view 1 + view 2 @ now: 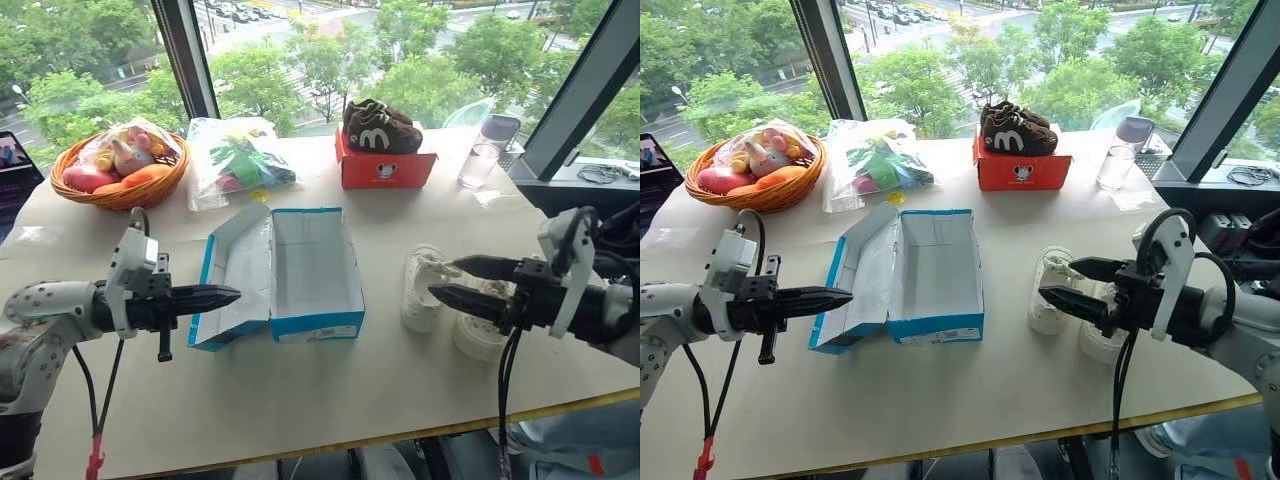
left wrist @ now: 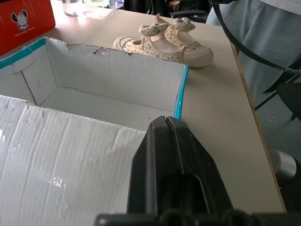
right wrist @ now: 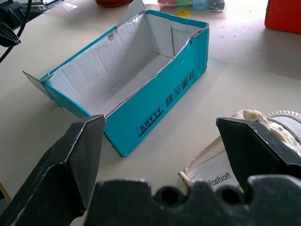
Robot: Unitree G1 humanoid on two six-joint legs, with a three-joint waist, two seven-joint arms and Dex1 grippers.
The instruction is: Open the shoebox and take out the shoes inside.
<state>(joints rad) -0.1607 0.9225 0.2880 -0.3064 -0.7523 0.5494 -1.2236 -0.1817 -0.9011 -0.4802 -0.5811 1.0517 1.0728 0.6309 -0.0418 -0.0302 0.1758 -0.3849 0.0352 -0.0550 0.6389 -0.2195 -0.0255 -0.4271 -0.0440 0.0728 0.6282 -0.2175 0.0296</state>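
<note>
shoebox (image 1: 300, 270) open, shoes (image 1: 440, 300) on table; left gripper (image 1: 232, 296) closed, right gripper (image 1: 448, 280) wide.

Left arm: reaching in from the left, forearm lying roughly level | left gripper (image 1: 225, 296): pointing toward the right, black fingers (image 2: 176, 155) pressing together, gripping nothing | right arm: reaching in from the right | right gripper (image 1: 448, 279): pointing left, fingers (image 3: 77, 155) standing wide apart, gripping nothing

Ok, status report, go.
Left tool shut, empty, beside open shoebox. Right tool open over the shoes. Both shoes out on the table; box empty. Nothing in the way.
</note>
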